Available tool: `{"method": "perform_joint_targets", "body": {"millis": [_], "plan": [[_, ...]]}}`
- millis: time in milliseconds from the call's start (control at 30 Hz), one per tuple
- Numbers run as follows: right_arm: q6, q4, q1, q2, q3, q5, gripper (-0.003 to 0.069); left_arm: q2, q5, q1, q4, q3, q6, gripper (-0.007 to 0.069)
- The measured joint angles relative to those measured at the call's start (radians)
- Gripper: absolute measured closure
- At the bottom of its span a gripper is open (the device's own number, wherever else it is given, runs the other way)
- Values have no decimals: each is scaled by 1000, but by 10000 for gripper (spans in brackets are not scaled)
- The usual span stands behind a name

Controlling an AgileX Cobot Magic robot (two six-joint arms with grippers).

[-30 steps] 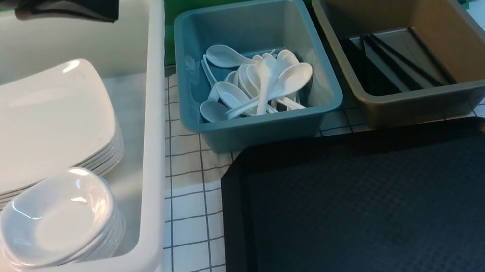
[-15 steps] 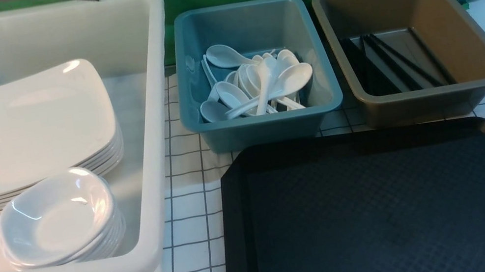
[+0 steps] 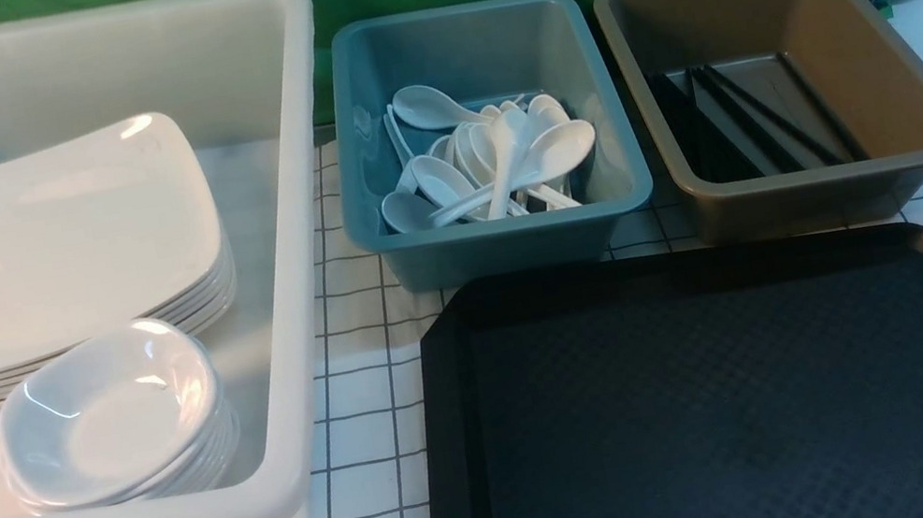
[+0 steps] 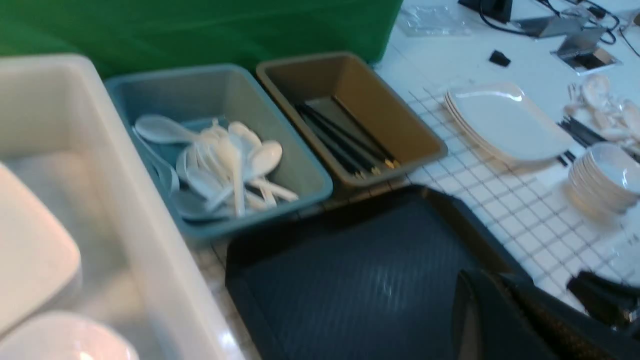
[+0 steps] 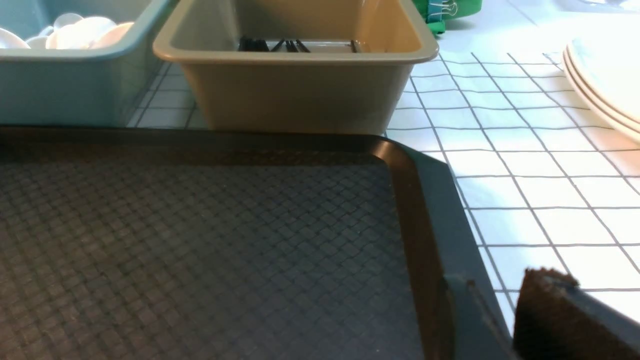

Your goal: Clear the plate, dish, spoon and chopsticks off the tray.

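A: Where is the large black rectangular plastic tray (image 3: 733, 401) sitting?

B: It is lying at the near edge of the gridded white tabletop (image 3: 355, 411), right of centre, with its diamond-textured floor showing from rim to rim.

A: And the large glossy white square plate (image 3: 51, 246)?

B: It is topping a stack inside the big white plastic tub (image 3: 295, 231) at the tabletop's left edge. The small glossy white rounded-square dish (image 3: 109, 416) is topping its own stack just in front, touching the plates.

A: The cutlery?

B: The white plastic soup spoon (image 3: 501, 162) is lying on a heap of spoons in the teal plastic bin (image 3: 507, 246), just beyond the tray. The thin black chopsticks (image 3: 768, 115) are lying in the brown plastic bin (image 3: 794, 205) beside it, towards the far right.

A: What are the arms doing?

B: Neither is showing from the front. The left end effector (image 4: 500, 325) is raised high, fingers together, gripping nothing. One finger of the right end effector (image 5: 560, 310) is showing just outside the tray's right rim; I cannot tell whether it is apart or together
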Motion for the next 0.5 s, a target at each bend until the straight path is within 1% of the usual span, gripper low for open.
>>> {"method": "perform_joint_targets", "body": {"millis": [33,100,133,167,200,267,333,367,400,500], "plan": [[0,0,0,0,0,0,419,-11,0,0,0,12,0,620],[0,0,0,0,0,0,419,-140,-28,0,0,174,5,620],[0,0,0,0,0,0,419,-206,-66,0,0,278,9,620],[0,0,0,0,0,0,419,-217,-74,0,0,278,10,620],[0,0,0,0,0,0,419,-293,-126,-1,0,384,10,620],[0,0,0,0,0,0,419,-394,-240,-1,0,529,10,620],[0,0,0,0,0,0,419,-478,-385,-1,3,655,10,620],[0,0,0,0,0,0,419,-492,-416,-1,5,678,10,620],[0,-1,0,0,0,0,419,-546,-564,-1,6,766,10,620],[0,-1,0,0,0,0,419,-597,-714,-1,7,861,11,620]]}}
